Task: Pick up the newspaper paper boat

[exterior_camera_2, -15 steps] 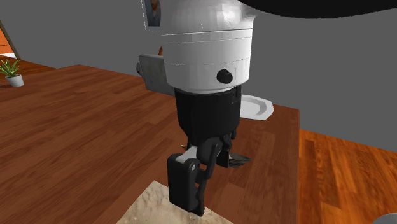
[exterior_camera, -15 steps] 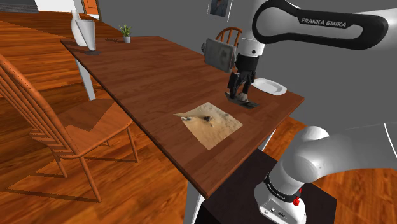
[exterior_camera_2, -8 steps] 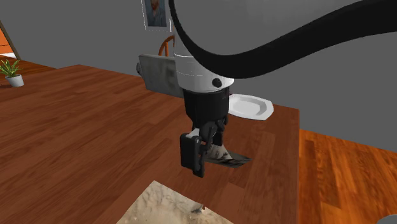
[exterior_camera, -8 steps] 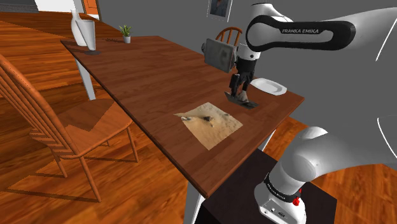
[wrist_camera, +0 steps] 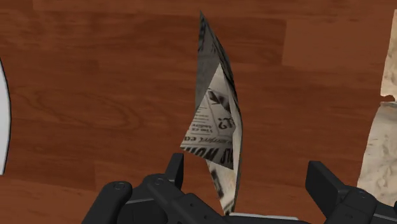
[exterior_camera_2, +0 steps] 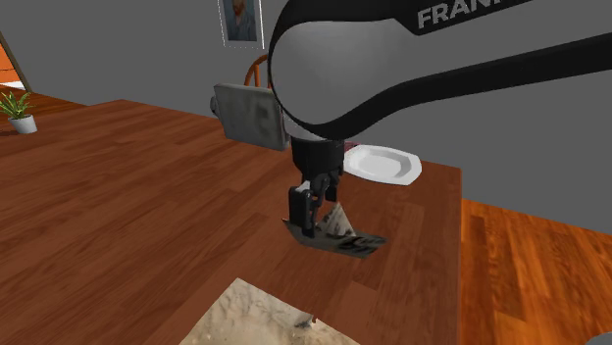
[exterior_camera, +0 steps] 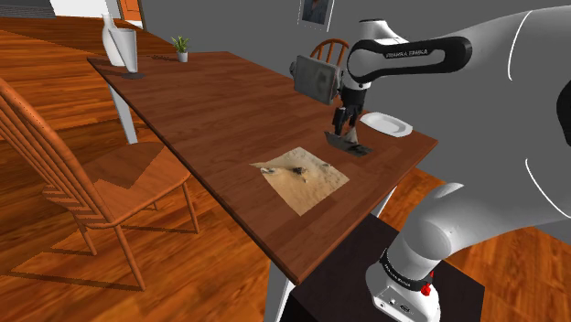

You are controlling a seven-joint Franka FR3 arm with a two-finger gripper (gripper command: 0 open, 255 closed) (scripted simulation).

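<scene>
The newspaper paper boat (wrist_camera: 216, 121) stands on the brown wooden table (exterior_camera: 220, 101), near the far corner in the shoulder view. It is a folded, printed sheet with a peaked sail and a dark hull (exterior_camera_2: 345, 238). My black gripper (wrist_camera: 250, 177) is open and lowered over the boat, with one finger on each side of the sail. The boat (exterior_camera: 349, 144) lies closer to one finger (wrist_camera: 176, 167) than to the other (wrist_camera: 323, 183). From the shoulder, the gripper (exterior_camera: 342, 130) points straight down at the boat. In the second exterior view the gripper (exterior_camera_2: 312, 214) hides part of the sail.
A sand-coloured mat (exterior_camera: 302, 176) lies nearer the stand. A white plate (exterior_camera: 384, 123) sits just beyond the boat by the table edge. A grey slab (exterior_camera: 316, 76) stands behind. A vase (exterior_camera: 119, 44) and small plant (exterior_camera: 180, 44) are at the far end, a wooden chair (exterior_camera: 82, 174) beside.
The hand has moved away from the mat towards the plate and come down over the boat. Its fingers now straddle the sail instead of hanging beside it.
</scene>
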